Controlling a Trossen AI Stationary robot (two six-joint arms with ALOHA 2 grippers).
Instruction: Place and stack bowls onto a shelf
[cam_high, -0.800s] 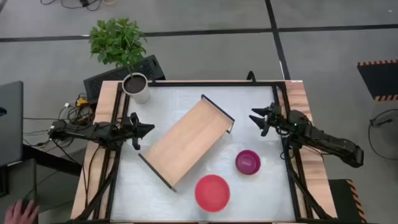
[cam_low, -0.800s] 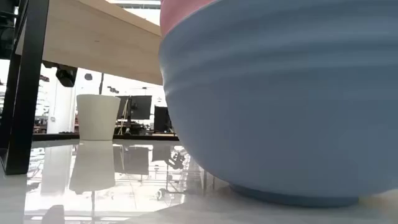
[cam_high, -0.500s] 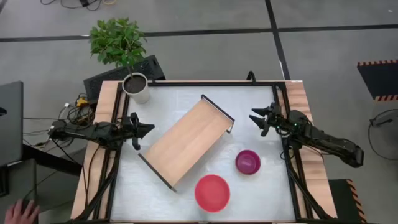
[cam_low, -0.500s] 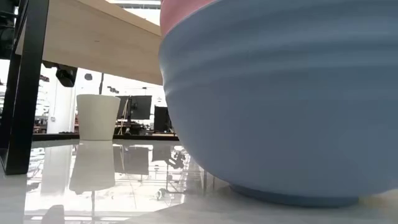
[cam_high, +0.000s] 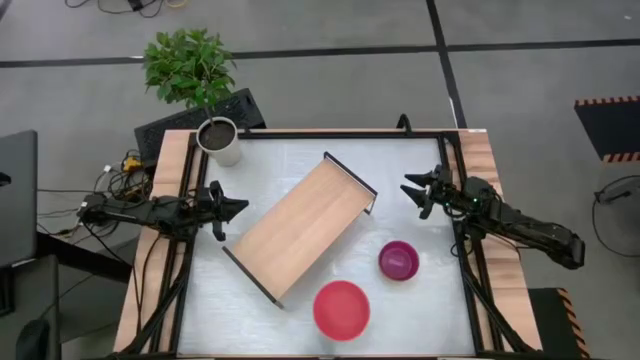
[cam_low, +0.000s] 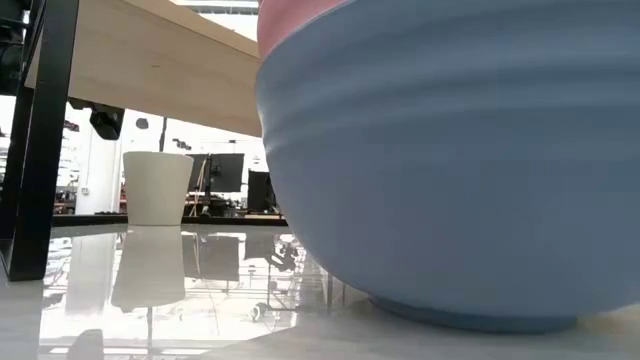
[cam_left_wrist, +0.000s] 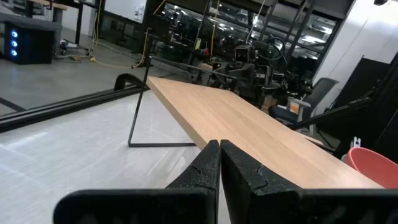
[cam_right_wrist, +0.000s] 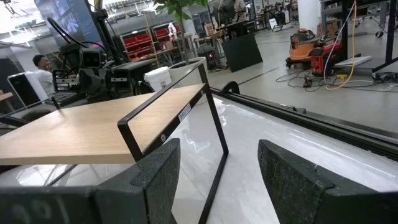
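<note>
Currently the shelf (cam_high: 303, 227) is lying diagonally mid-table, empty. Large red bowl (cam_high: 341, 309) is sitting near the front edge; small purple bowl (cam_high: 398, 260) is resting just beside the shelf's right side. Left gripper (cam_high: 236, 207) is waiting at the left edge, fingers pressed together. Right gripper (cam_high: 408, 187) is hovering at the right edge, fingers spread apart, holding nothing.

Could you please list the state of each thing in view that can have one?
shelf: standing on the table, top bare.
large red bowl: upright in a blue-grey bowl, empty.
small purple bowl: upright on the table, empty.
left gripper: shut, holding nothing.
right gripper: open, holding nothing.
plant pot: upright, at a table corner.
</note>
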